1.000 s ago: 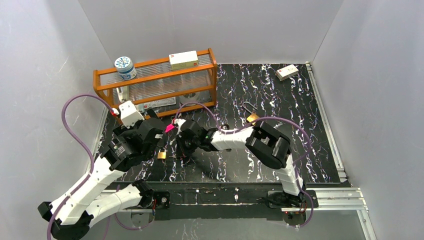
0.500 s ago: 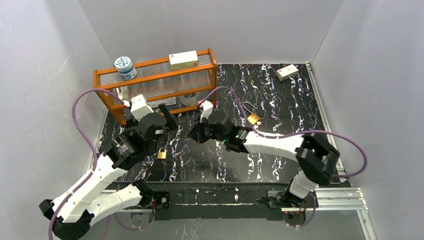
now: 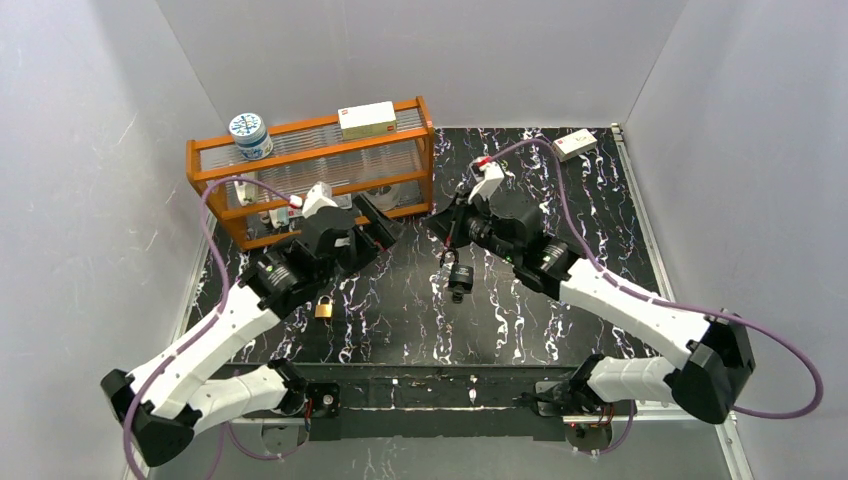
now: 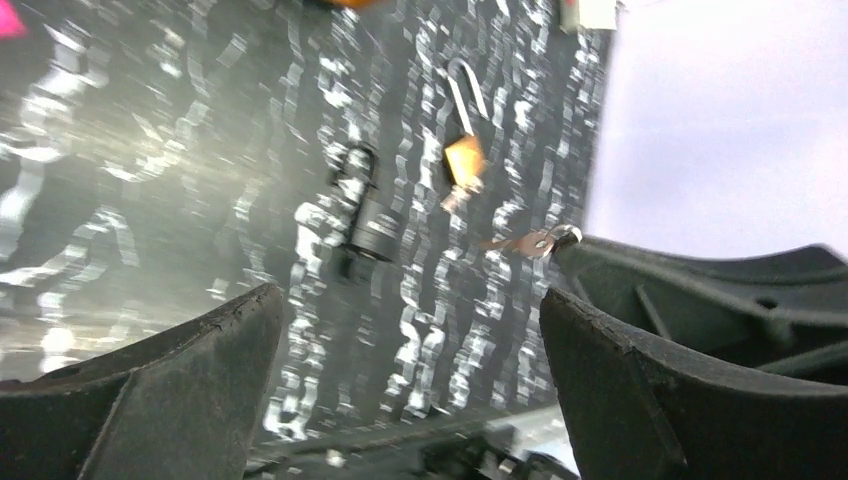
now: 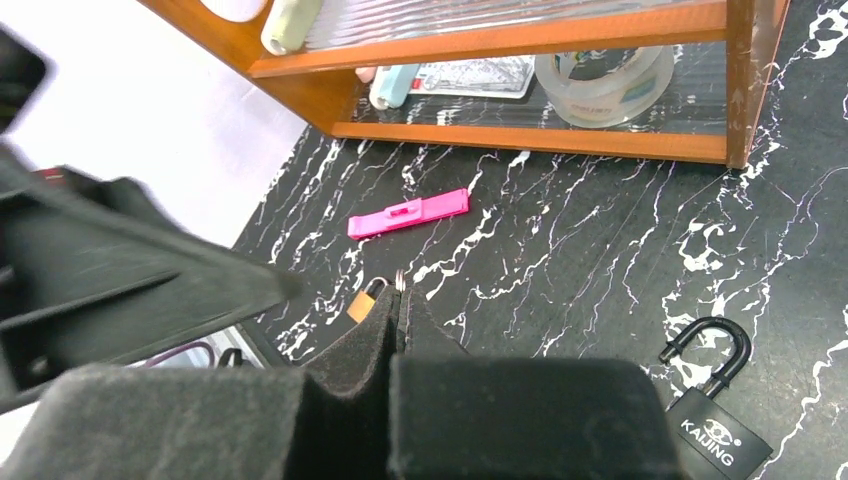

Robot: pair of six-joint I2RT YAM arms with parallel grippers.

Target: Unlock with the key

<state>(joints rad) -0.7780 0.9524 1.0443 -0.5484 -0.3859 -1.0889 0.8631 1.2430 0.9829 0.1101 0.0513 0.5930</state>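
While right pincer (image 5: 398, 296) grips key (image 4: 530, 242): two brass padlocks (image 3: 323, 309) (image 4: 462, 160), one black padlock (image 3: 460, 284).

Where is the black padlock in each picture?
Top external: the black padlock lies near the middle of the picture.
Left wrist: blurry, just left of centre.
Right wrist: bottom right corner.
Shared landmark: the black marbled tabletop lies under it in all three views.

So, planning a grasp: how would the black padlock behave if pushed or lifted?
The black padlock looks like solid metal, so it is probably stiff and heavy for its size. Lying flat, it would likely slide, not roll.
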